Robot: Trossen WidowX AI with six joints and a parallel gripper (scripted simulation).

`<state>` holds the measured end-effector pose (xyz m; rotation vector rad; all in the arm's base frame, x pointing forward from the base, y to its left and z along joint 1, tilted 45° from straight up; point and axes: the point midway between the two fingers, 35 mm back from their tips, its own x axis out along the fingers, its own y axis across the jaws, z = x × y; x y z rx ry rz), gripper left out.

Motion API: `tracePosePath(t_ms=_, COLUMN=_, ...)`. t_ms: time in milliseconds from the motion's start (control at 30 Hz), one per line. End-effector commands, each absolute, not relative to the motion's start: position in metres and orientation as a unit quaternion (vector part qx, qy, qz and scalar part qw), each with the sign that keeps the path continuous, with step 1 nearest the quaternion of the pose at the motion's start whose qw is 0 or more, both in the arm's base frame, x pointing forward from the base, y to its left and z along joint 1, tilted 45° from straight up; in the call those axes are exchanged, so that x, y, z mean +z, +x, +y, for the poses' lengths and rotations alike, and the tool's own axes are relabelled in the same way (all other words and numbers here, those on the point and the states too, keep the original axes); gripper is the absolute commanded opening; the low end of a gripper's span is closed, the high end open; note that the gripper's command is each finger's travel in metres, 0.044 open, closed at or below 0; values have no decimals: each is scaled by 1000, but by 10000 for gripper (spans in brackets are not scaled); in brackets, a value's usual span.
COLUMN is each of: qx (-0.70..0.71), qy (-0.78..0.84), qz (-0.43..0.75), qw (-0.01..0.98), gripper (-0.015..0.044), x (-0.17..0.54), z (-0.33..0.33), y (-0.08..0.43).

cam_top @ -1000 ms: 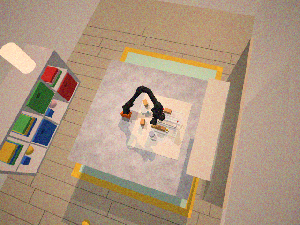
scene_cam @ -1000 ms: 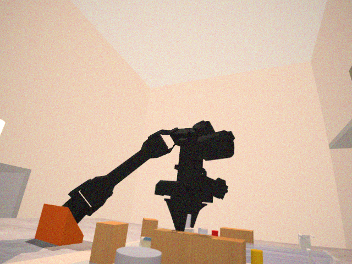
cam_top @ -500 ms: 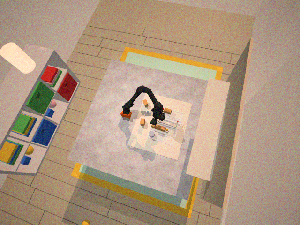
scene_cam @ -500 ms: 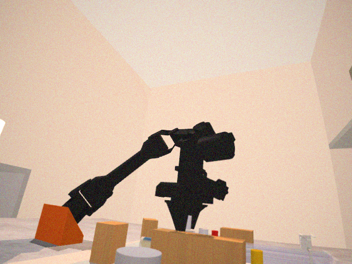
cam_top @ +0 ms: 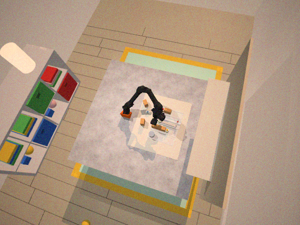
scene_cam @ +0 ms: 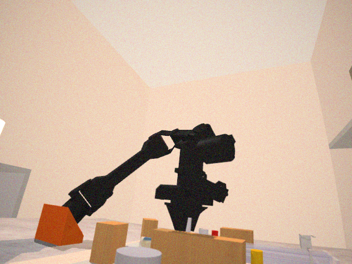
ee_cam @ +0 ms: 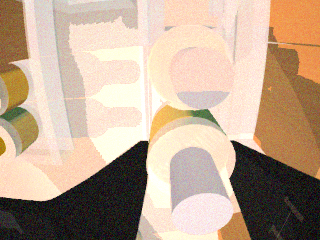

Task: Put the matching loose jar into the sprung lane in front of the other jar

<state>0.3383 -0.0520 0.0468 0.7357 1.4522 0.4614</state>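
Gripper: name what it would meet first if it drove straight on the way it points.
The gripper is shut on a pale jar. Straight ahead, that jar would likely meet the matching jar standing in the clear lane first; the gap between them is hard to judge.

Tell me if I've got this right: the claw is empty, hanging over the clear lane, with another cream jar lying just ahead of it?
Not quite: the claw isn't empty. The wrist view shows it shut on a cream jar with a grey lid. The rest holds: it hangs over the clear lane, and another cream jar sits just ahead of it.
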Motion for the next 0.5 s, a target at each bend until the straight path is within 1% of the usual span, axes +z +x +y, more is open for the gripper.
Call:
tracePosePath(t_ms=0, qx=207, qy=326, qz=636, qw=668, gripper=0, x=47, z=-51, y=342)
tracePosePath(t_ms=467, qx=207, qy=326, qz=636, qw=668, gripper=0, x=43, z=-48, y=342)
